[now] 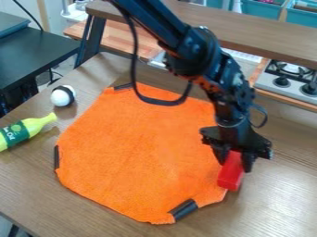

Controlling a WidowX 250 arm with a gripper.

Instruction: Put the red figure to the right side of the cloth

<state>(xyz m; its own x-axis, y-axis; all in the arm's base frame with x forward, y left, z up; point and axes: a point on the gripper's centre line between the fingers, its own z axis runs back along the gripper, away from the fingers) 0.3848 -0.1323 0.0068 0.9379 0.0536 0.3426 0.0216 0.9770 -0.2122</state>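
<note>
The black gripper point(234, 162) hangs at the right edge of the orange cloth point(139, 148), with its fingers on either side of a red block-like figure point(231, 178). The figure's upper end is between the fingers, and its lower end points toward the front. It overlaps the cloth's lower right edge in the camera view; whether it touches the cloth or the table cannot be told. The cloth lies spread out, with dark strips at several of its edges.
A yellow-green bottle point(23, 131) lies at the left edge, and a white and black ball point(62, 96) rests behind it. Brown table surface point(285, 185) extends right of the cloth. A raised wooden shelf point(248, 34) and a stove point(291, 76) stand at the back.
</note>
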